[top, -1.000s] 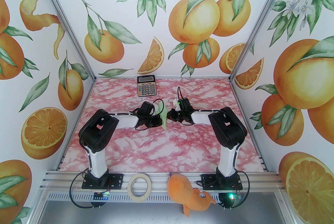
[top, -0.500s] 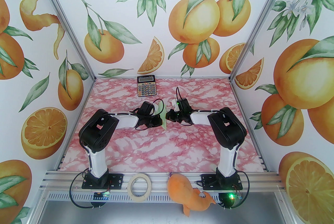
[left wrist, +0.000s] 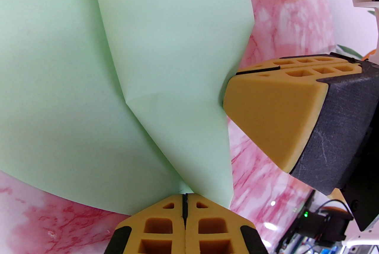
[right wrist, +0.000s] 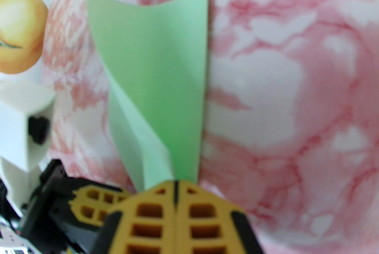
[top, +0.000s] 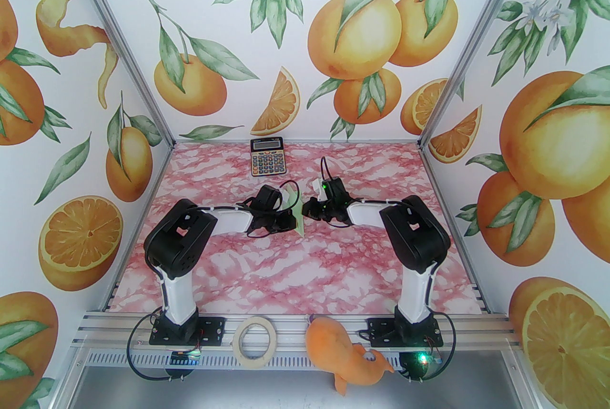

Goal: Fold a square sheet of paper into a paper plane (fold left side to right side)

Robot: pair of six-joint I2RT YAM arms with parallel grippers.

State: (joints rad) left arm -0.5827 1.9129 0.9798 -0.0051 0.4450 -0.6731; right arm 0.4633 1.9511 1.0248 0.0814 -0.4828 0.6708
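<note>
From above, a black-and-orange calculator (top: 267, 157) lies at the far edge of the pink marbled table (top: 286, 269). Nearer the arm bases than the calculator and a little to its right, the thin, pale green square sheet of paper (top: 299, 220) is already partly folded. It stands up on edge, with its long axis running from the calculator's side toward the bases. The left gripper (top: 290, 222) meets the sheet from the left and the right gripper (top: 309, 209) from the opposite side. Both touch it, so neither arm is the nearer.

In the left wrist view, the left gripper's yellow fingers (left wrist: 207, 226) are pressed together with no gap, pinching the sheet's narrow pointed end. The paper fans out away from them, a creased flap lying over a broader layer. The right gripper's fingers, also together, bite the flap's edge partway along.

The right wrist view is blurred. Its fingers (right wrist: 204, 211) are clamped on the sheet's near end. The paper rises away from them toward the calculator's corner at the top of the frame, and its far edge curls freely.

The coming fold looks to turn on that long axis. The part on the left gripper's side would have to swing across the crease toward the right gripper. With both pinches so close together, a tear or a skewed crease is the likely risk.
</note>
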